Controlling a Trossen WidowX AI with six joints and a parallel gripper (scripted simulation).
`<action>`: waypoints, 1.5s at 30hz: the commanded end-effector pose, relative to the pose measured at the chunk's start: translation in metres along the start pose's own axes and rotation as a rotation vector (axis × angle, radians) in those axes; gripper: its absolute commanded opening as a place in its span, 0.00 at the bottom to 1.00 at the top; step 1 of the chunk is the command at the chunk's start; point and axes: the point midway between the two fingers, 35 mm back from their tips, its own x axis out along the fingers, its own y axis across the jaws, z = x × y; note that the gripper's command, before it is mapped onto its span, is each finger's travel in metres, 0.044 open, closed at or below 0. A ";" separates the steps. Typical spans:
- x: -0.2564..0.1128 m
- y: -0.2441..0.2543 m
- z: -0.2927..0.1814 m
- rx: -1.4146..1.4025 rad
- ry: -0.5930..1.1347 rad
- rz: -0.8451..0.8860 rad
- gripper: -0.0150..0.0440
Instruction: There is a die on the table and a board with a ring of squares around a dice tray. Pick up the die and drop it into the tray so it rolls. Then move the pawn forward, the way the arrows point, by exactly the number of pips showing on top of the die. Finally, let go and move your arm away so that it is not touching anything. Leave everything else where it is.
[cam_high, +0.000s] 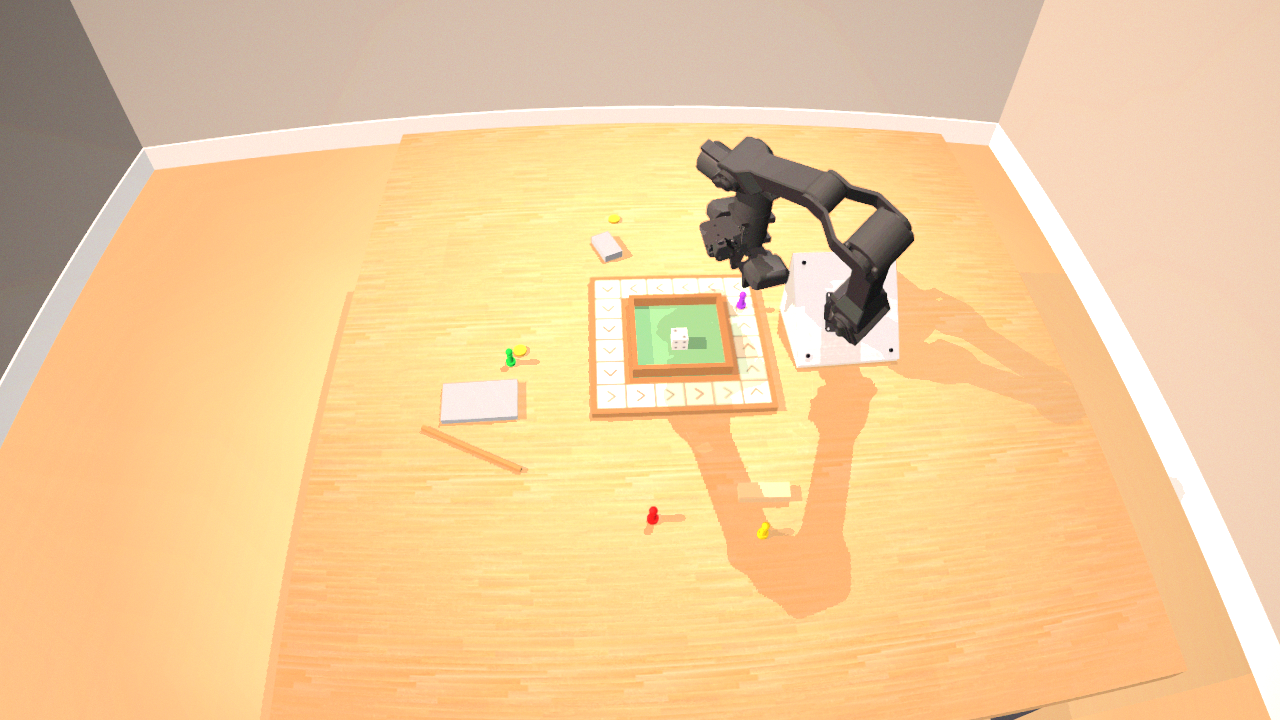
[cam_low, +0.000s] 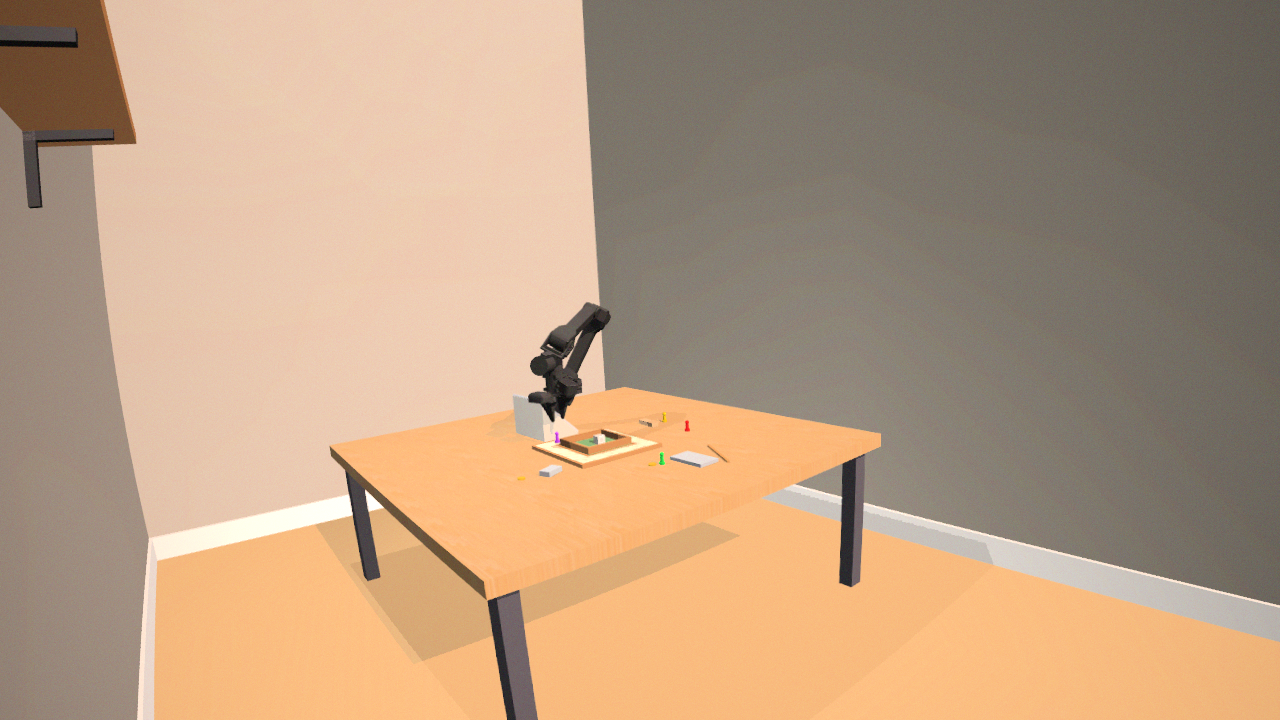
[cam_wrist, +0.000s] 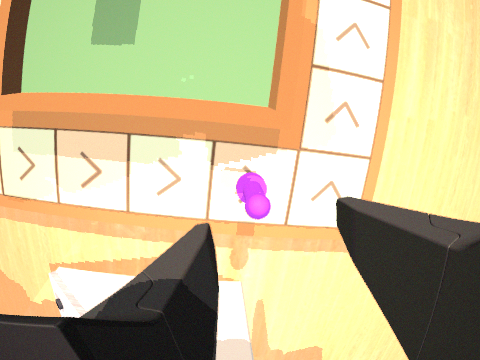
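My gripper (cam_high: 748, 279) (cam_low: 556, 419) (cam_wrist: 275, 224) is open and empty, its fingers partly apart. It hangs just above the purple pawn (cam_high: 741, 301) (cam_low: 556, 437) (cam_wrist: 252, 187), which shows between the fingers in the wrist view. The pawn stands upright on the square just before a corner square, whose side lies by the arm's base. That square's arrow is mostly hidden. The white die (cam_high: 679, 338) (cam_low: 598, 438) rests in the green-floored tray (cam_high: 682, 369) (cam_wrist: 298, 60) on the board (cam_high: 680, 413) (cam_wrist: 392, 45). Its top pips are too small to read surely.
A white base (cam_high: 805, 344) bears the arm beside the board. A small grey block (cam_high: 606, 247) lies behind the board. Left are a green pawn (cam_high: 510, 358), a grey slab (cam_high: 479, 401) and a stick (cam_high: 471, 449). A red pawn (cam_high: 652, 516) and yellow pawn (cam_high: 763, 531) stand in front.
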 end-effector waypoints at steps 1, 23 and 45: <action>0.006 0.002 -0.013 -0.162 0.008 0.012 0.59; 0.035 0.001 -0.012 -0.162 0.008 0.013 0.59; 0.063 0.002 -0.012 -0.163 0.007 0.014 0.46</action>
